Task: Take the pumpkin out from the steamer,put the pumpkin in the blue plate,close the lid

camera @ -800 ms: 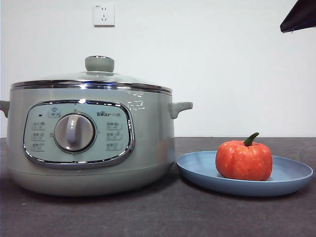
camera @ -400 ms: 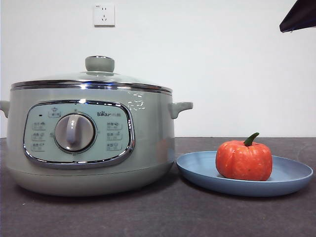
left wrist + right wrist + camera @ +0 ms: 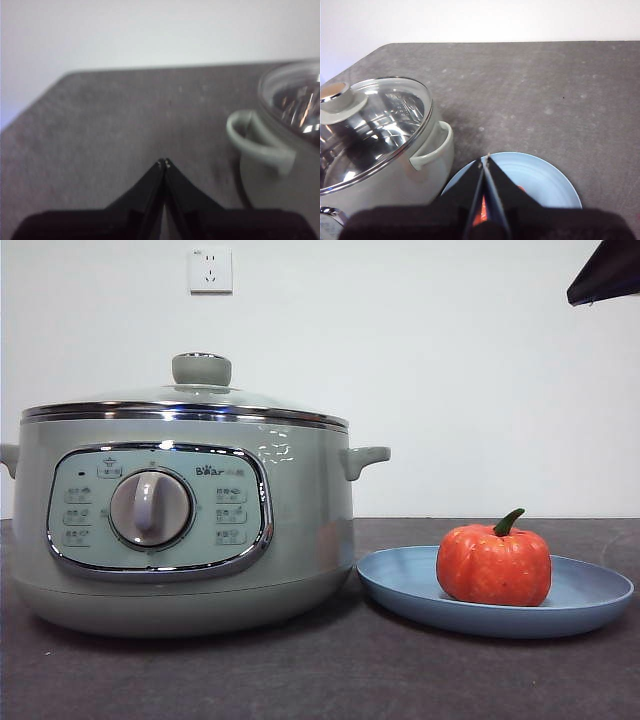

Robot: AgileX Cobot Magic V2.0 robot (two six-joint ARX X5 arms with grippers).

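The orange-red pumpkin (image 3: 494, 565) with its green stem sits in the blue plate (image 3: 590, 602) to the right of the steamer (image 3: 180, 530). The glass lid (image 3: 190, 400) rests on the steamer, its pale green knob (image 3: 201, 369) on top. My right gripper (image 3: 485, 159) hangs shut and empty high above the plate (image 3: 540, 180); only a sliver of the pumpkin (image 3: 483, 216) shows between its jaws. The lidded steamer (image 3: 375, 145) lies beside the plate there. My left gripper (image 3: 164, 162) is shut and empty over bare table beside the steamer's side handle (image 3: 252, 142).
The dark grey table (image 3: 330, 670) carries everything. A white wall with a socket (image 3: 210, 270) stands behind. A black arm tip (image 3: 605, 275) shows at the top right corner of the front view.
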